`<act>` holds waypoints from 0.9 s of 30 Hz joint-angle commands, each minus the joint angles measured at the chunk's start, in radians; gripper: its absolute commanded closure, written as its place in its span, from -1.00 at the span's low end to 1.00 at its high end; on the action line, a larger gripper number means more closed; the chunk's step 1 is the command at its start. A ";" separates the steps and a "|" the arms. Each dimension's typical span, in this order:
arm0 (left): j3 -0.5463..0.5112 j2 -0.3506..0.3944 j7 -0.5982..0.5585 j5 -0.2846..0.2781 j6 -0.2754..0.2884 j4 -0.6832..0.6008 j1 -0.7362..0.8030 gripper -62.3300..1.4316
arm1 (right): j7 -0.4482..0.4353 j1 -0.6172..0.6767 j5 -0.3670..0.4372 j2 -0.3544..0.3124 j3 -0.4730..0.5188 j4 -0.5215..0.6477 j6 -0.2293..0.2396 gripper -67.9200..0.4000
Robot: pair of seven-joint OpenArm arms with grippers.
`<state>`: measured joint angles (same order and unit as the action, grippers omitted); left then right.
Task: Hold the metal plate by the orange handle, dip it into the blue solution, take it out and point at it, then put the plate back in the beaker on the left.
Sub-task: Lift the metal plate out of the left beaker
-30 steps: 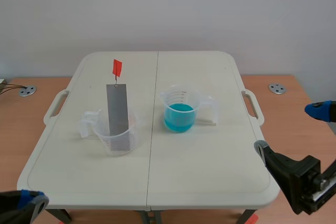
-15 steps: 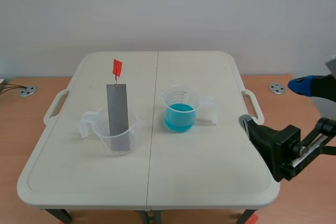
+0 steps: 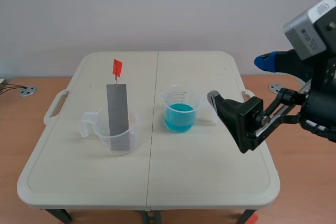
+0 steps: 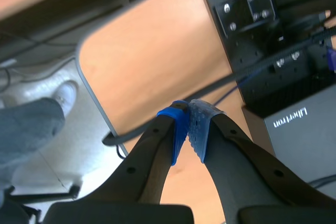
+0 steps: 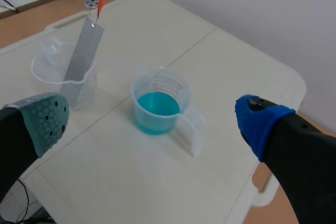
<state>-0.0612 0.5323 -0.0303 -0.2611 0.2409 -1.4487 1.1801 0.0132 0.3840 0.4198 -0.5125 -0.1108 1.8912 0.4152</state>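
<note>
pale grey wall is seen behind a white folding counter (image 3: 210, 177), which is set on a wood-coloured surface. on the counter's left half a clear beaker (image 3: 117, 139) is placed, and the metal plate (image 3: 117, 109) is stood in it, leaning slightly. the plate's lower end is inside the beaker and its upper part rises well above the rim. the orange handle (image 3: 117, 67) is joined to the plate's top edge by a thin wire and is held by nothing. just right of the counter's centre seam a second clear beaker (image 3: 180, 109) is placed, its handle turned to the right, and the blue solution (image 3: 179, 116) is contained in its lower part. the two beakers are kept apart, with the seam between them.

the right end effector (image 3: 242, 81) is raised above the counter's right side, near the beaker of solution but not touching it. its fingers are spread wide and nothing is held between them. in the right wrist view the grey-green pad (image 5: 46, 119) and the blue pad (image 5: 257, 121) are seen well apart. the beaker of solution lies ahead of and between them, and the plate's beaker lies further ahead on the grey-green pad's side.

the left end effector (image 4: 190, 129) is shown in the left wrist view with its blue and pale grey pads pressed together on nothing. beyond it a wood-coloured board (image 4: 157, 61), black equipment (image 4: 273, 35) and a person's shoe (image 4: 64, 94) are seen.
</note>
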 commanded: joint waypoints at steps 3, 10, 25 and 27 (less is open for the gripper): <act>0.013 0.000 -0.006 -0.003 0.009 0.024 -0.003 0.92 | -0.006 -0.073 0.018 0.002 -0.041 -0.043 0.000 -0.96; 0.016 0.000 -0.004 -0.003 0.009 0.058 -0.003 0.92 | 0.014 -0.198 0.018 0.062 -0.118 -0.124 0.004 -0.96; 0.016 0.000 -0.002 -0.004 0.009 0.062 -0.003 0.92 | 0.044 -0.434 0.018 0.198 -0.241 -0.347 0.054 -0.96; 0.016 0.000 -0.002 -0.004 0.009 0.062 -0.003 0.92 | 0.044 -0.466 0.018 0.212 -0.258 -0.383 0.058 -0.96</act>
<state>-0.0479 0.5323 -0.0273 -0.2615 0.2436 -1.3750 1.1690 0.0727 -0.0532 0.4278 -0.3035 -0.3664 1.5024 0.4686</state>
